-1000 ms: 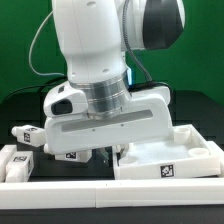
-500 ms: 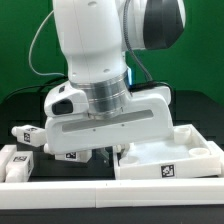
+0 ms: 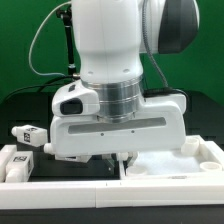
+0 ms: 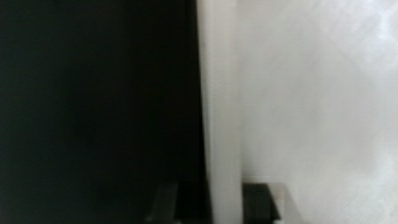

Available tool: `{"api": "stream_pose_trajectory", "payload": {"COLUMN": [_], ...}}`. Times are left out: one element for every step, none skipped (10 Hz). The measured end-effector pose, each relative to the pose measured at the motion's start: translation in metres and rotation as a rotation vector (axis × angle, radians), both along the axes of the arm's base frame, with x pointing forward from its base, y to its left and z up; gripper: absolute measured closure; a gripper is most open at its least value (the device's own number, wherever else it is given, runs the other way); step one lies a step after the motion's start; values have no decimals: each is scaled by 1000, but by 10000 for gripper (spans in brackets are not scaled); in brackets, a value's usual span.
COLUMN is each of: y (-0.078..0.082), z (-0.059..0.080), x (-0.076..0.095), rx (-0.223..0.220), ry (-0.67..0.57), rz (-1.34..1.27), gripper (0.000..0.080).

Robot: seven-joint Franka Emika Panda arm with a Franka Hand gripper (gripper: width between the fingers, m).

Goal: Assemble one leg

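While working this low at the tray (image 3: 185,160), keep every move slow and level, so as not to tip or skew it. Judged the step in hand to be shifting the tray on the tabletop (image 3: 20,105) ahead of any leg work; not certain. Best done with a short, straight slide along the tabletop, no twist at the wrist, stopping up against the long white border piece (image 3: 60,190) lying near the fingers (image 4: 175,205) on the camera's side. Then let go cleanly, lift straight up, and only after that head for a leg.

Noted the leg (image 3: 28,134) lying on the tabletop well apart from the fingers, off toward the exterior view's left, tag face showing, untouched. Nothing of it between the fingers.

Fingers: seen as two dark, blurred tips in the wrist view, set apart, astride a pale upright strip, probably the tray's wall. Partly spread, then, by the thickness of that strip. Cannot tell whether pinching the wall or merely standing either side of it: too blurred. Partly visible below the broad white hand (image 3: 115,125) in the exterior view.
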State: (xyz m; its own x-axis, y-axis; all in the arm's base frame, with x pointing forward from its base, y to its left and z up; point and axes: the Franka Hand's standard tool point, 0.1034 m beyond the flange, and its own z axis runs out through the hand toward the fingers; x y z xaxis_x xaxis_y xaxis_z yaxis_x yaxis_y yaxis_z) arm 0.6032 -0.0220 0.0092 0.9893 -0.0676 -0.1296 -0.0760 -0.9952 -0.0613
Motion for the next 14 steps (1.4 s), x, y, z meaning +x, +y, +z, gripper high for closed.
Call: {"api": "stream_pose_trajectory", "payload": {"y": [0,0,-1,-1,-1,-1,0,6,8,4,3,5,5,5], "z": [0,0,0,0,0,0,1,13,24,39,54,57,53,52], "x": [1,1,1,0,0,0,0,0,-5,-16,-28,-34,-34,-34], "rx": [-8,-12,-14,-13,-12,-12,-12,-9,-4,1,4,5,6,6], "ry": [0,-1,-1,0,0,0,1,4,3,14,27,29,34,35], "rz": [-24,-30,-31,-23,-23,-23,-20,-9,17,33,26,27,27,27], "gripper": [743,743,741,741,741,644,505,359,359,205,205,161,153,153]}}
